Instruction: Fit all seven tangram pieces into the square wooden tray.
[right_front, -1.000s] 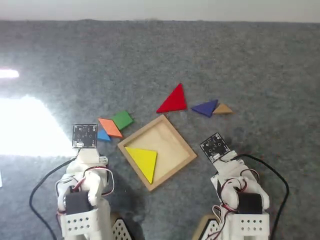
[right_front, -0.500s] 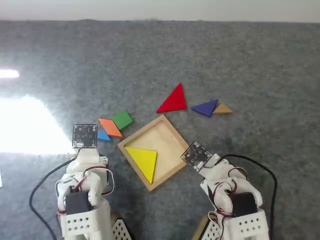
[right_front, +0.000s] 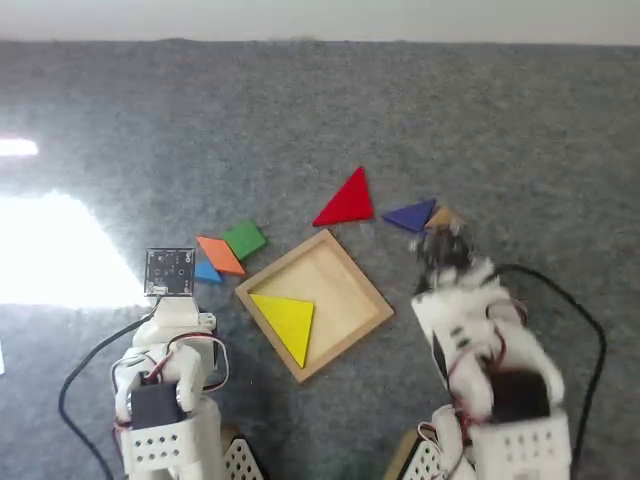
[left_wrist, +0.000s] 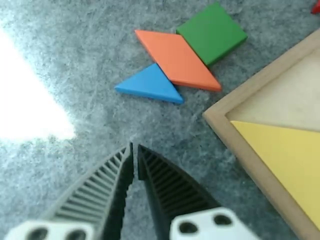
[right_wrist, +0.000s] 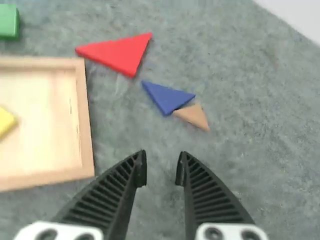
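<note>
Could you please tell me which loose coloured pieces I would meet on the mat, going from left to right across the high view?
light blue triangle → orange parallelogram → green square → red triangle → dark blue triangle → tan triangle

Grey felt mat (right_front: 300, 110) spreads beneath the left gripper (left_wrist: 134, 147) and the right gripper (right_wrist: 160, 157). A bright glare patch (right_front: 50, 250) lies just beside the left gripper, on its outer side. A pale wall strip (right_front: 320, 18) runs far ahead of both.
</note>
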